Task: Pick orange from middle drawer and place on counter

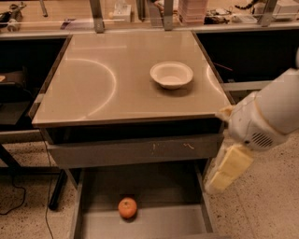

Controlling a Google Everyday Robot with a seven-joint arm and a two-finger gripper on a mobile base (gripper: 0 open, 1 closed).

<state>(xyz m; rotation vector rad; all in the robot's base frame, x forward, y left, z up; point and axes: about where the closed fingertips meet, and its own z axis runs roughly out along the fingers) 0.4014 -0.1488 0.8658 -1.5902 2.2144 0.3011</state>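
A: What is cut off?
B: The middle drawer [163, 223] runs past the bottom edge. Its rear floor is hidden beneath the scuffed drawer front [131, 151]. The arm [275, 105] is cut by the right edge.
A: And the gripper?
B: The gripper [227, 170] hangs just beside that drawer's right wall, probably partly masked by the wrist housing [254, 128]. Bench items [196, 9]: too small to identify.

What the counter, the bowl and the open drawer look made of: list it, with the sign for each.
The counter: tan laminate or coated metal, glossy; it mirrors light and shows a curved arc mark.
The bowl: white and matte, perhaps paper or plastic.
The middle drawer: grey metal by its dull sheen and thin walls.
The gripper hangs just right of the drawer.
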